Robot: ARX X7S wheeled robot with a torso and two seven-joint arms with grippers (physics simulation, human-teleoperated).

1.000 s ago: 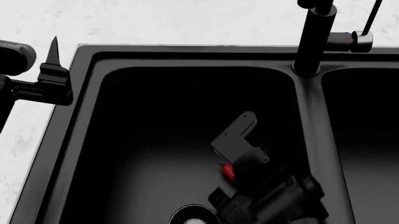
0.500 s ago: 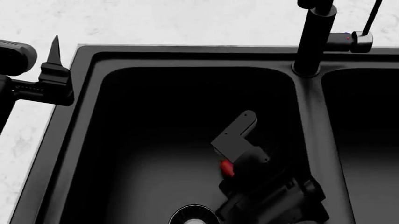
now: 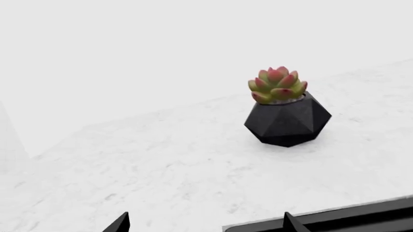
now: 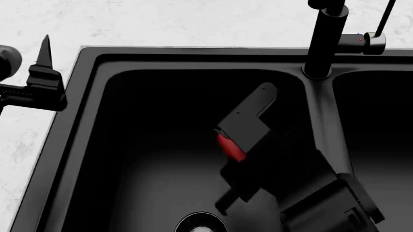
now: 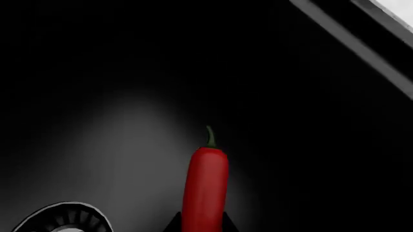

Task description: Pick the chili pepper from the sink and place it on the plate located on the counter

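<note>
The right gripper (image 4: 233, 145) reaches into the matte black sink (image 4: 161, 159), jaws pinching the slender glossy red chili pepper (image 4: 230, 146) — higher above the basin floor than before. The left gripper (image 3: 203, 224) hovers spread over the white marble-look counter (image 3: 161, 169).

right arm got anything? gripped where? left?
Right end effector holds the chili pepper by its tapered lower end; stem end sticks out free. Left end effector is open and holds nothing, over the counter.
</note>
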